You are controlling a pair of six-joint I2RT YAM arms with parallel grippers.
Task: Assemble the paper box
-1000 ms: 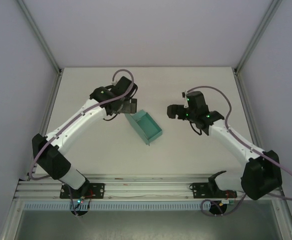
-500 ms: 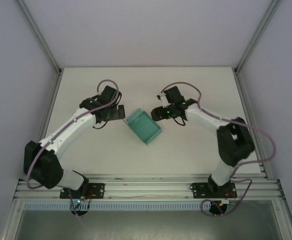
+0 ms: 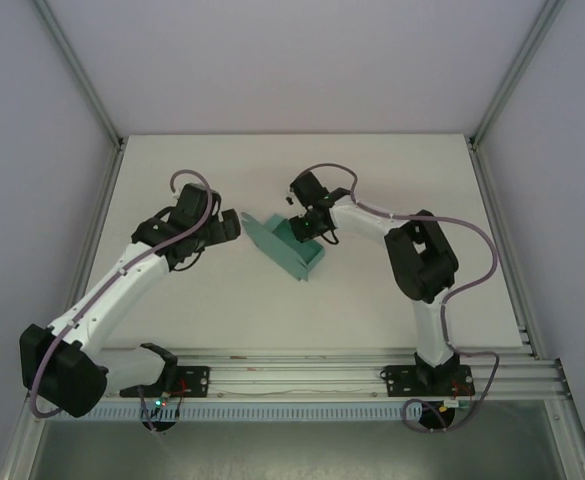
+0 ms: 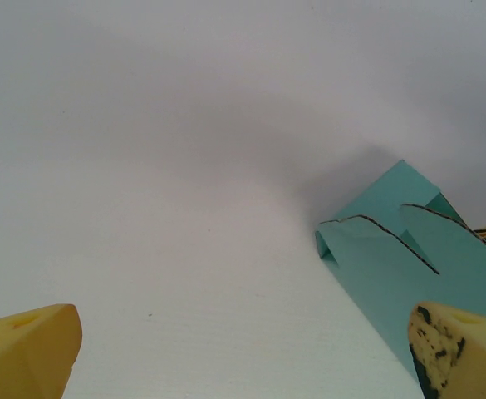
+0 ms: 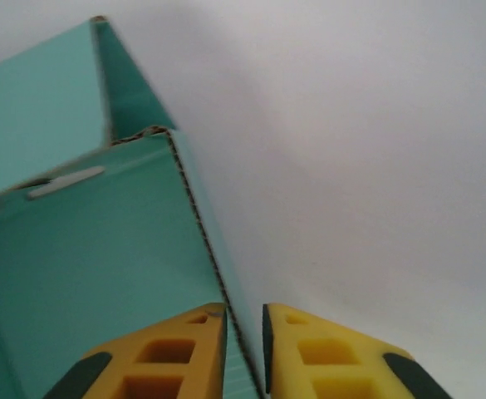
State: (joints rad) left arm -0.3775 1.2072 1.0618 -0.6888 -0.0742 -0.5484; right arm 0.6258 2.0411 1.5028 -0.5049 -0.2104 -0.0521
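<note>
The paper box (image 3: 294, 254) is a small, low teal-green box lying open-topped at an angle in the middle of the table. My right gripper (image 3: 308, 231) is at its far right wall. In the right wrist view its yellow fingers (image 5: 168, 353) straddle that wall of the paper box (image 5: 85, 249), one inside and one outside, and the right gripper (image 5: 244, 320) is shut on it. My left gripper (image 3: 234, 226) stands wide open just left of the box, apart from it. In the left wrist view the paper box (image 4: 392, 249) and its cut flaps lie beside the right finger (image 4: 463, 353).
The white table (image 3: 372, 170) runs to metal frame posts (image 3: 77, 70) at both sides and a rail (image 3: 302, 375) along the near edge. The right arm's elbow (image 3: 422, 260) stands folded right of the box.
My right arm has swung left to the box and closed its fingers over the wall. The left arm has pulled back to the left, away from the box, and stayed open.
</note>
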